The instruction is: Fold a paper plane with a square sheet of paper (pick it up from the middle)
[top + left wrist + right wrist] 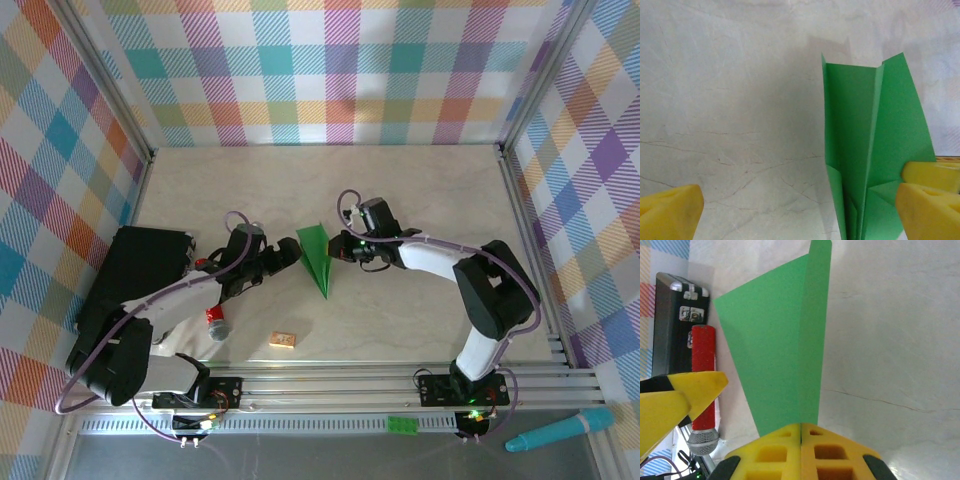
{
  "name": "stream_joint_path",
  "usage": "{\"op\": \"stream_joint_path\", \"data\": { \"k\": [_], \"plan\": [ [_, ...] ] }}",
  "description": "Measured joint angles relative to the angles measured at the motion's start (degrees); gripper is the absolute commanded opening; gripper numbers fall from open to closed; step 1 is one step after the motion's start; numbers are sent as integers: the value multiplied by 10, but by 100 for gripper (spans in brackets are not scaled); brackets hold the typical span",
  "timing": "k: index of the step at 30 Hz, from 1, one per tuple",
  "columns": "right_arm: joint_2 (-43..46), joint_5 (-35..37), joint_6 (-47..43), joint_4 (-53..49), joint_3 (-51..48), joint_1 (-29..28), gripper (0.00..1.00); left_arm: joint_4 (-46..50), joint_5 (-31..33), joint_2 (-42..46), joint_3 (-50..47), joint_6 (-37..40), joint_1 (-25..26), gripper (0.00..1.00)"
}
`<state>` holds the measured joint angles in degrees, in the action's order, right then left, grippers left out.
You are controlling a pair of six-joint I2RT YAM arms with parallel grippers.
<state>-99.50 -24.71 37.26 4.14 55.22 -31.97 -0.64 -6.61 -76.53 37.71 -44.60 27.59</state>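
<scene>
The square sheet of paper is folded into a slim green paper plane [317,258] with its nose pointing toward the near edge of the table. My right gripper [341,247] is shut on the plane's right side. In the right wrist view the plane [780,350] rises out of the closed yellow fingertips [790,437]. My left gripper [288,257] stands open just left of the plane. In the left wrist view the plane [870,145] lies between the jaws, close against the right-hand finger [927,212]. The centre crease and layered wings show there.
A black case [135,270] lies at the left beside the left arm. A red-handled microphone [217,320] lies near it, and a small wooden block [283,340] sits near the front. A green brick [403,425] and a teal pen [560,430] rest on the front rail.
</scene>
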Motion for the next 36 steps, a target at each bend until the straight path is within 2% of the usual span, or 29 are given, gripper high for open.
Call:
{"op": "stream_joint_path", "data": {
  "k": [14,22,29,36],
  "plan": [
    [-15,-35,39,73,-73,81,10,-43,-63,-97,20,-23,16,93],
    [-30,-34,39,67,-75,95,16,-58,-99,-171,76,-28,50,87],
    [-31,-35,39,59,-75,99,16,-60,-119,-225,122,-39,67,78],
    [-35,-42,39,57,-75,99,14,-49,-123,-260,159,-44,71,60]
  ]
}}
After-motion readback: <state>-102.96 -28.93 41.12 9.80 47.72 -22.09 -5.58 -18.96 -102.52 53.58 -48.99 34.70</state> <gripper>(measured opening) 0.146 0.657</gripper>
